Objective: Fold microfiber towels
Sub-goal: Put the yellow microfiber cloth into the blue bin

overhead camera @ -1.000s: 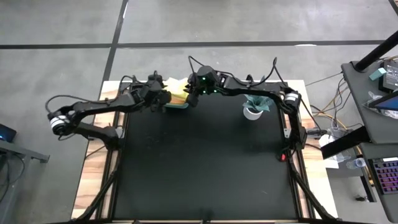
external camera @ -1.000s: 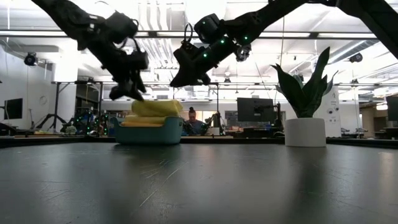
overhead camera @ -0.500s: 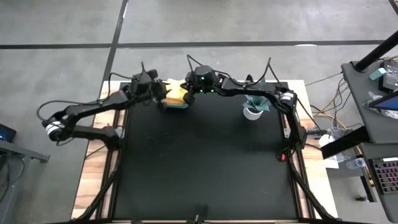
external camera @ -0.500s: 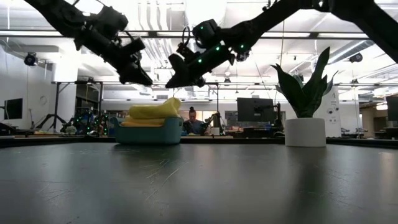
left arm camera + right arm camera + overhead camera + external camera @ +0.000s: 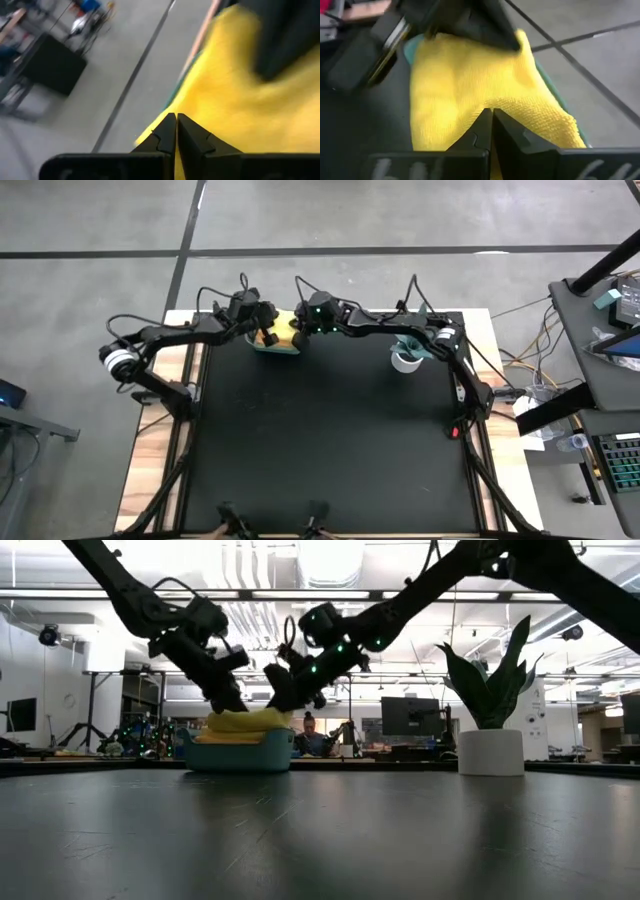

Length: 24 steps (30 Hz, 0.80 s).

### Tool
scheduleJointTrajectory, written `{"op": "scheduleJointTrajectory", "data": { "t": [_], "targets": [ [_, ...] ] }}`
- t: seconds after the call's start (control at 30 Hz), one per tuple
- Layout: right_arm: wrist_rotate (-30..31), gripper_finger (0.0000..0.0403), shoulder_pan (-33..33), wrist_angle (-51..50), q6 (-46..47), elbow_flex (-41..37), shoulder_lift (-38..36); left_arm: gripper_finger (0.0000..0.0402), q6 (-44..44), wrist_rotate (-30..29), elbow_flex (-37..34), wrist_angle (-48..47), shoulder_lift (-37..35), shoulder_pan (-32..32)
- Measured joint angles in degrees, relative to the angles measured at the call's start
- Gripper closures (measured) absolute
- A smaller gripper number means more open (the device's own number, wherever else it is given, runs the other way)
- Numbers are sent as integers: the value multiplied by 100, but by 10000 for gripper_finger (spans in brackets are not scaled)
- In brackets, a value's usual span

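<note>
We find the teal bin [image 5: 277, 346] at the table's far edge, yellow towel [image 5: 465, 95] folded in it. Left gripper [image 5: 175, 131] and right gripper [image 5: 490, 125] flank it from opposite sides, each shut and empty at the towel.

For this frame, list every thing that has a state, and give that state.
Yellow towel: folded in the bin, both grippers at it.
Teal bin: upright at the table's far edge, filled above its rim.
Left gripper: shut, down at the towel.
Right gripper: shut, down at the towel.
Potted plant: upright, untouched.
</note>
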Motion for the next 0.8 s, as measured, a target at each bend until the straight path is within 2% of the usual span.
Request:
{"op": "scheduleJointTrajectory", "data": {
  "t": [0.2,0.33,0.47,0.53,0.7,0.8],
  "targets": [
    [38,394,-13,-77,36,2,96,401,-22,-1069,-45,-317,71,152],
    [40,394,-13,-207,47,2,66,401,-17,-1157,-38,-588,-26,166],
    [40,394,-11,-280,48,37,-155,401,-9,-1131,-33,-626,-473,128],
    [44,394,-11,-305,39,41,-281,401,-11,-823,-34,-776,-774,115],
    [47,394,-44,-341,-47,44,-421,402,-23,981,-99,-864,-1201,115],
    [45,394,-84,-302,-45,55,-431,402,-36,1227,-108,-769,-1046,114]
  ]
}}
